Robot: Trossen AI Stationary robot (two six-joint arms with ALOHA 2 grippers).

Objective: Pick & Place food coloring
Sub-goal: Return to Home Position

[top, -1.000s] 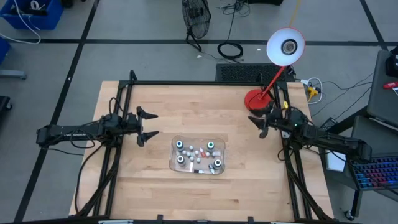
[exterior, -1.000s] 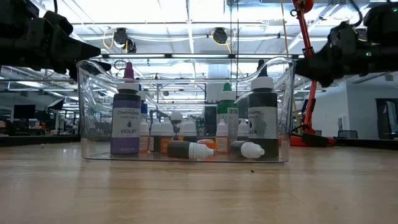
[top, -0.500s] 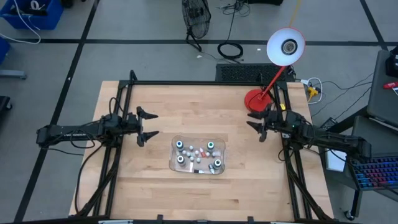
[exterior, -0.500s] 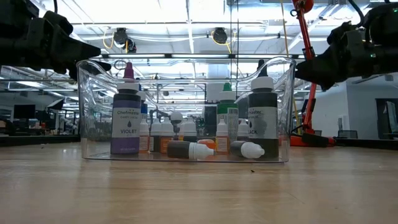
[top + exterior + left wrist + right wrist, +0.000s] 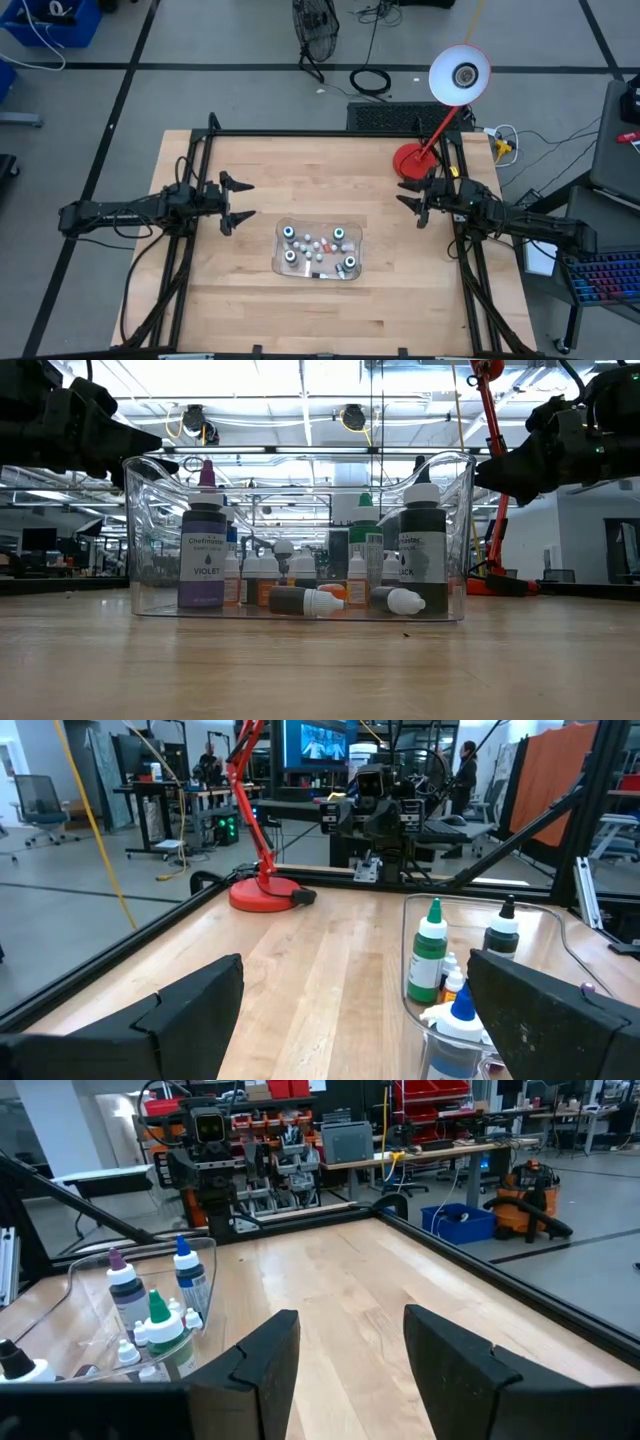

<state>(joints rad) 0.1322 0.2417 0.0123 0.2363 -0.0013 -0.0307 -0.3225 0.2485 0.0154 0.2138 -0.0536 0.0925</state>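
The food coloring bottles [image 5: 318, 246] are all inside the clear tray [image 5: 279, 262], which stands near the middle of the table [image 5: 300, 170], between the two arms. In the high view we count four larger bottles with blue-green and white tops, one near each corner of the tray. The tiny whitish ones are gathered in the middle.

In the low view the violet bottle [image 5: 204, 565] stands upright at one end of the tray and the black bottle [image 5: 423, 555] stands upright at the other end. A green-capped bottle [image 5: 365, 530] stands behind them. Two small dark bottles lie on their sides on the tray floor (their white caps point the same way).

The left gripper [image 5: 240, 201] hangs over the table on the left side of the tray, apart from it. Its fingers [image 5: 165, 1020] are spread wide and there is nothing between them. The left arm reaches almost straight in from the table's left edge.

The right gripper [image 5: 409, 209] is near the table's right edge, just beside the base of the red lamp [image 5: 410, 160] and well apart from the tray. Its fingers [image 5: 262, 1365] are parted less widely than the left ones, and they hold nothing. The right arm comes in from the right side at a slight slant. Neither gripper touches a bottle or the tray.
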